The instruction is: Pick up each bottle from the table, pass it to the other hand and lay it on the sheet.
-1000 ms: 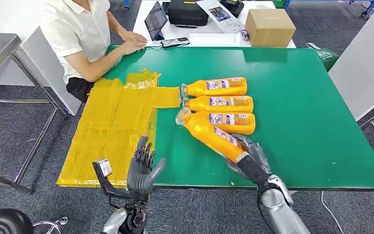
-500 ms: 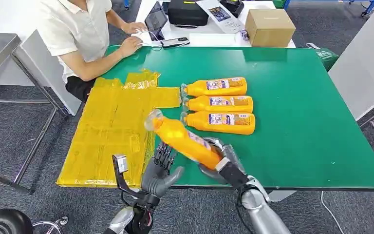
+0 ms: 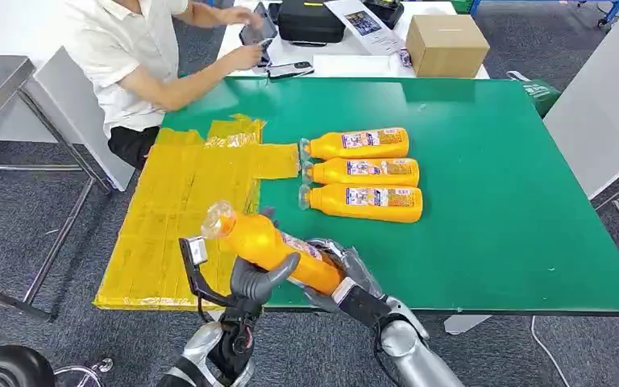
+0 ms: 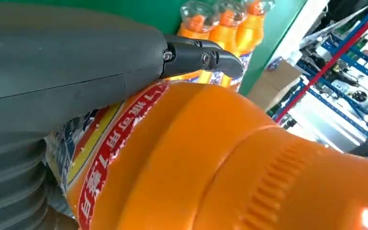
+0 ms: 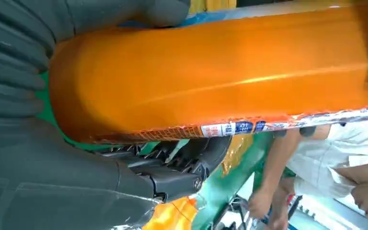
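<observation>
An orange bottle (image 3: pixel 270 244) with a clear cap is held over the table's near edge, cap pointing left toward the yellow sheet (image 3: pixel 181 210). My right hand (image 3: pixel 348 278) grips its base end. My left hand (image 3: pixel 256 280) cups its middle from below, thumb lying over its near side. The left wrist view has the bottle (image 4: pixel 249 163) pressed against that hand (image 4: pixel 76 72). In the right wrist view the bottle (image 5: pixel 220 72) lies in my right hand (image 5: pixel 38 158). Three more orange bottles (image 3: pixel 363 172) lie side by side on the green table (image 3: pixel 492 201).
A person (image 3: pixel 129 56) in a white shirt sits at the far left corner, hands on a tablet (image 3: pixel 258 32). A cardboard box (image 3: pixel 445 44) and a black bag (image 3: pixel 310 20) stand on the white table behind. The yellow sheet overhangs the table's left edge.
My right hand lifted the fourth bottle off the table and carried it left, away from the row. My left hand rose and cupped its middle. The person's hands moved to the tablet.
</observation>
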Robot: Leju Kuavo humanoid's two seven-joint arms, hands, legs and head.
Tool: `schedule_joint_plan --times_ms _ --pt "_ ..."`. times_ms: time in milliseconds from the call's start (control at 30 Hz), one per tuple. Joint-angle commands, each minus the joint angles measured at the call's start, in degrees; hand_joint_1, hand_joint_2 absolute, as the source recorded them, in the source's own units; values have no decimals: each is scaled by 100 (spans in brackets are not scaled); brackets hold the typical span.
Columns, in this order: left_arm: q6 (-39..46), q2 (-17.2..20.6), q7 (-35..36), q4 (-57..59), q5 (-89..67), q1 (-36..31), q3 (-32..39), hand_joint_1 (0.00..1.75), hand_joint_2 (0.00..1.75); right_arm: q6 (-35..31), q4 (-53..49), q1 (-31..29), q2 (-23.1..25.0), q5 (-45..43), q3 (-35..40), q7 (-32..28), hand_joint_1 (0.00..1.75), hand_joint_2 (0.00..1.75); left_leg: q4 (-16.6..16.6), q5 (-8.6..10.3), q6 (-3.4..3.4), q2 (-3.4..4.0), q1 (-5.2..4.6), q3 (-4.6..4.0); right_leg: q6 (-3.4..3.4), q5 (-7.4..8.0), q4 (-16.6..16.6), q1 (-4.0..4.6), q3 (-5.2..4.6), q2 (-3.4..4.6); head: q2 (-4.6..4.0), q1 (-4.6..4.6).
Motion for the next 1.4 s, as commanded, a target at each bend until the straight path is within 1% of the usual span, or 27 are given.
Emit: schedule_joint_plan --times_ms 33,67,133,200,267,300,433,467,500,533,567,600,733,767,867,1000,1033,1067,1133,1167,1200,1233,1267,1300,1333,1367,1400 --pt "-179 16 -188 234 128 -267 157 0 175 81 80 -112 -44 -65 330 41 173 175 4 4 -10 4 13 -9 -17 9 -4 14 -5 5 0 0" --pt "-283 31 -212 64 149 -201 165 0 175 112 178 -133 -38 -105 329 72 171 175 4 2 -8 4 10 -7 -14 6 -2 10 -5 5 0 0" --pt "-565 65 -346 -303 123 -85 169 0 175 258 364 -177 -2 -239 301 69 175 175 6 1 -11 12 14 -8 -18 9 -2 14 -7 13 0 -2" --pt "-554 51 -339 -381 124 -70 178 0 175 265 401 -187 5 -244 301 63 175 175 4 1 -7 8 7 -8 -11 5 0 8 -6 8 0 0" --pt "-554 51 -339 -381 124 -70 178 0 175 265 401 -187 5 -244 301 63 175 175 5 4 -14 11 18 -12 -22 12 -4 19 -8 12 0 0" --pt "-554 51 -339 -381 124 -70 178 0 175 265 401 -187 5 -244 301 63 175 175 2 2 -6 0 6 -5 -9 4 -1 6 -2 1 0 0" --pt "-554 51 -339 -365 122 -65 180 0 175 263 395 -191 9 -242 302 66 175 175 2 7 -14 11 21 -10 -23 17 -11 22 -5 12 0 -2" --pt "-583 58 -340 -364 106 -68 170 7 175 284 395 -188 12 -263 295 58 169 175 3 3 -8 5 9 -6 -13 7 -2 10 -4 5 0 -2" --pt "-615 51 -310 -371 97 -58 178 162 175 313 429 -183 31 -291 280 55 162 175 2 3 -6 0 5 -6 -9 4 -1 6 -3 1 0 0" --pt "-643 63 -308 -383 70 -58 155 175 175 340 447 -180 48 -329 261 47 143 175 4 4 -9 2 10 -8 -15 7 -2 11 -5 3 0 -2" --pt "-640 32 -308 -397 69 -32 196 175 175 425 469 -173 79 -409 235 48 7 175 3 2 -7 5 9 -6 -13 6 -3 10 -3 6 0 -2" --pt "-603 20 -333 -419 42 -23 212 175 175 481 489 -171 103 -444 243 69 0 175 1 1 -6 3 5 -3 -9 3 -2 6 -2 3 0 0" --pt "-275 -14 -486 -428 -128 -77 319 175 175 572 531 -141 128 -467 304 93 0 175 3 1 -7 4 8 -5 -12 4 0 8 -4 4 0 -2" --pt "-145 -22 -561 -446 -178 -114 388 175 175 558 530 -116 143 -473 304 79 0 0 1 2 -6 1 6 -5 -10 3 -2 7 -2 2 0 -2" --pt "-88 -38 -632 -608 -8 -146 681 175 175 482 512 -99 188 -472 286 65 0 0 6 2 -10 4 12 -10 -15 6 0 12 -7 5 0 0" --pt "-364 40 -495 -669 189 -94 862 175 175 467 395 17 192 -565 194 62 0 0 2 4 -11 8 12 -8 -16 9 -3 13 -7 9 0 -2" --pt "-455 38 -438 -656 243 -84 883 175 175 453 375 35 189 -576 161 64 0 0 3 3 -9 4 11 -6 -15 7 -2 12 -5 4 0 -2" --pt "-796 111 -412 -677 261 -68 784 175 175 421 362 42 184 -603 87 68 0 0 4 5 -10 3 14 -9 -18 9 -3 15 -6 4 0 0" --pt "-1090 131 -365 -692 334 -23 758 175 175 663 361 60 254 -945 -104 120 0 0 3 4 -10 0 12 -7 -16 7 -3 13 -4 0 0 -2" --pt "-1260 141 -348 -740 324 44 751 175 175 870 277 97 298 -1180 -231 162 0 175 1 3 -6 3 7 -5 -10 5 -2 8 -4 3 0 -2" --pt "-1293 137 -335 -771 307 84 761 175 175 920 210 129 328 -1269 -301 204 0 175 1 6 -14 9 21 -8 -23 15 -12 22 -5 10 0 -2" --pt "-1267 137 -325 -772 254 88 767 175 175 916 152 152 334 -1284 -335 230 0 175 1 2 -7 3 7 -4 -11 4 -2 7 -3 3 0 0" --pt "-836 160 -548 -770 -231 40 727 175 175 798 48 198 343 -1228 -368 264 0 175 0 3 -10 6 11 -6 -16 7 -5 12 -4 7 0 0" --pt "-129 196 -816 -724 -983 -83 646 175 175 852 -122 306 400 -1387 -484 271 0 175 2 1 -6 1 4 -6 -10 2 1 4 -4 1 0 0" --pt "558 259 -1045 -623 -1759 -214 519 175 175 1624 -180 393 488 -2198 -687 496 0 175 4 2 -11 2 13 -9 -18 6 -1 13 -5 3 0 0" --pt "1032 285 -1140 -498 -2300 -322 486 175 175 1661 -352 490 501 -2355 -768 589 0 175 3 4 -8 -6 6 -10 -12 2 1 7 -5 -6 0 0" --pt "1464 311 -1310 -431 -2817 -407 475 175 175 846 -572 553 480 -1759 -759 336 0 175 5 7 -13 -14 13 -14 -19 5 -1 14 -5 -13 0 0"
